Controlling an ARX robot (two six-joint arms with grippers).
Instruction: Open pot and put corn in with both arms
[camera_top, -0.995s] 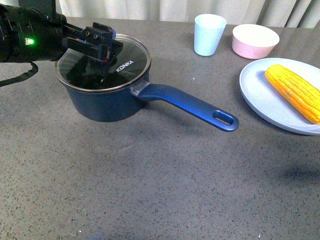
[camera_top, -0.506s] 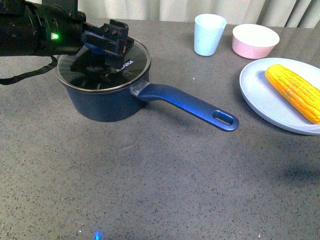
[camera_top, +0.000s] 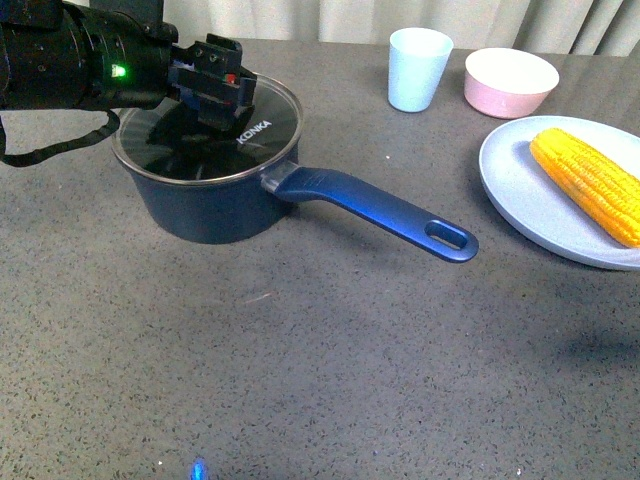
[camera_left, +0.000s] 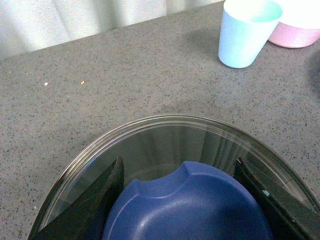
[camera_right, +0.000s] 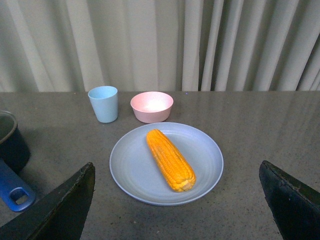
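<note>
The dark blue pot (camera_top: 215, 205) stands on the grey table at the left, its long handle (camera_top: 385, 212) pointing right and toward me. Its glass KONKA lid (camera_top: 255, 128) still rests on the rim. My left gripper (camera_top: 208, 82) is shut on the lid's blue knob (camera_left: 187, 207); one finger (camera_left: 92, 205) shows at each side of the knob. The yellow corn (camera_top: 590, 182) lies on a pale blue plate (camera_top: 525, 195) at the right; it also shows in the right wrist view (camera_right: 170, 159). My right gripper (camera_right: 177, 210) is open and empty, well back from the plate.
A pale blue cup (camera_top: 417, 68) and a pink bowl (camera_top: 510, 82) stand at the back of the table. They also show in the right wrist view, cup (camera_right: 103, 103) and bowl (camera_right: 151, 106). Curtains hang behind the table.
My left gripper has shifted right and away across the lid and closed on the knob. The lid stays on the pot. Corn and plate have not moved.
</note>
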